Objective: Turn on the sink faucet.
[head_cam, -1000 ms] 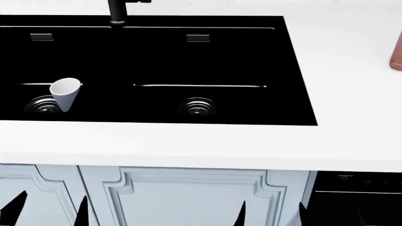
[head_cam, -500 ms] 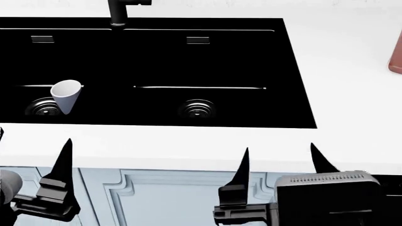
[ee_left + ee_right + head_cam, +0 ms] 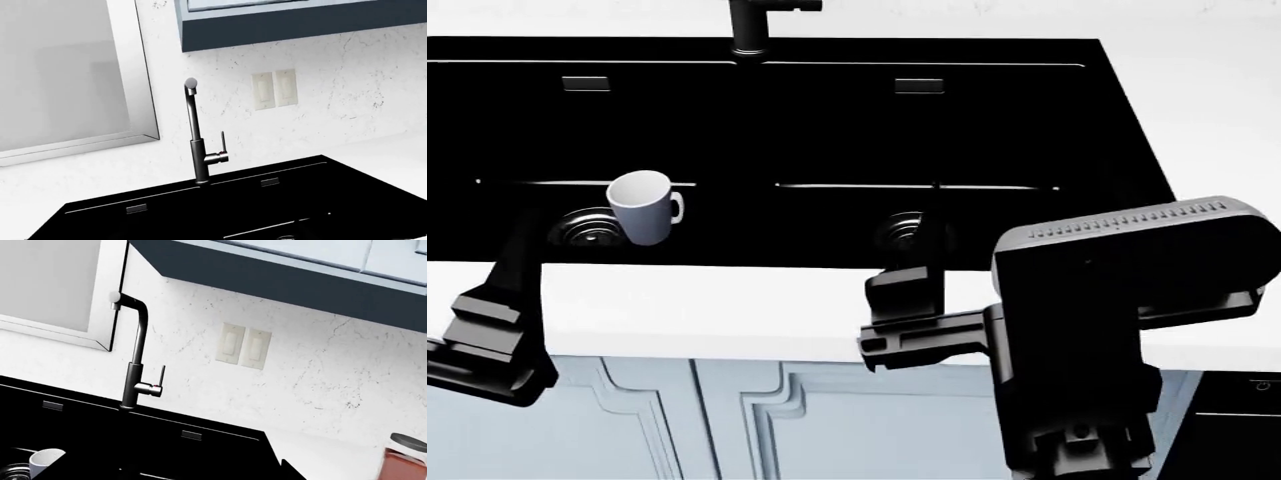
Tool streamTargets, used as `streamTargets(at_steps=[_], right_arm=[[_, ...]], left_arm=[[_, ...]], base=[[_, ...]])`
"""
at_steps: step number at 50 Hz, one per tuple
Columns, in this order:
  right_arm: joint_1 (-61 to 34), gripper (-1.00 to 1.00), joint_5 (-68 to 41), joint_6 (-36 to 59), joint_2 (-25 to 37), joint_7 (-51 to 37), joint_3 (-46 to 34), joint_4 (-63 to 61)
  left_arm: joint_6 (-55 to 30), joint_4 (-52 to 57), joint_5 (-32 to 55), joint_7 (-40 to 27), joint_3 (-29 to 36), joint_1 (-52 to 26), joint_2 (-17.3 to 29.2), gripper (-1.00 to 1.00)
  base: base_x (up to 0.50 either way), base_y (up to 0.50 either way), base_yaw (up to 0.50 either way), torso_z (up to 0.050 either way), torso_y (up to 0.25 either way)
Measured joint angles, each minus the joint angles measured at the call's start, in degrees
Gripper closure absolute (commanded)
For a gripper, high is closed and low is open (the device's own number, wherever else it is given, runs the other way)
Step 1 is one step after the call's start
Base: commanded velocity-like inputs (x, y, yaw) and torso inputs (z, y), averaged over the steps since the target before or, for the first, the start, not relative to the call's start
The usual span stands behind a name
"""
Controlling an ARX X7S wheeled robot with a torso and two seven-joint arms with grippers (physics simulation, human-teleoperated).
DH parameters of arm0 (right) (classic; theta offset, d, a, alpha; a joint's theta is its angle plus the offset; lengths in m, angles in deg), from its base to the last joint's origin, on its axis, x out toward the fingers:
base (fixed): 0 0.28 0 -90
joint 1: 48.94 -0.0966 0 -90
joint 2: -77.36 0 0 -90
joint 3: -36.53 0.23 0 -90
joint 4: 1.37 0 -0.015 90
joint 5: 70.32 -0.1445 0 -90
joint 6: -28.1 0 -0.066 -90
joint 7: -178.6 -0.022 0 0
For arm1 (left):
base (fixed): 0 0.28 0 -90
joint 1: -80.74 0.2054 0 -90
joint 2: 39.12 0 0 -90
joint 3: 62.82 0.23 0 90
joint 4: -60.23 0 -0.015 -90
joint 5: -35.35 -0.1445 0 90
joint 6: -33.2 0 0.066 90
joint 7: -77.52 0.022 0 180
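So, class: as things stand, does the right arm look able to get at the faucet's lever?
Probably yes. The right gripper hangs at the sink's front edge, and only open basin separates it from the sink faucet. Its lever stands clear.

Flat, even, bright light is spread over all three views, and no clear source can be made out. Thin pale reflections are caught on the glossy black sink [image 3: 827, 120]. Everything is rendered sharp, without blur or edge distortion.
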Motion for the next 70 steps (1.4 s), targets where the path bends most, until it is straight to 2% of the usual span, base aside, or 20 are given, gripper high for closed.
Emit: streamTargets(at_steps=[8, 22, 39, 70], right_arm=[[-7.68, -1.0, -0.88, 8.58, 0.76, 0.81, 0.16, -2.03], [-19.98, -1.0, -2.38, 18.44, 1.86, 0.84, -2.54, -4.24], [-26.31, -1.0, -4.31, 21.49, 2.28, -0.12, -4.48, -3.49], [-28.67, -1.0, -10.4, 21.88, 3.36, -3.16, -2.87, -2.92]], left_arm=[[-2.37, 0.17, 5.48, -3.22, -1.48, -3.92, 1.11, -1.0], [-1.21, -0.02, 8.99, -6.36, -0.91, -5.75, 3.29, -1.0], [0.77, -0.38, 10.58, -9.2, 0.64, -6.11, 5.46, -1.0], [3.12, -1.3, 13.82, -12.4, 2.46, -6.3, 8.27, -1.0]], base=[[0.03, 0.0, 0.0, 0.05, 0.049], [0.49, 0.0, 0.0, 0.05, 0.049], [0.5, 0.0, 0.0, 0.05, 0.048], [0.5, 0.17, 0.0, 0.05, 0.048]])
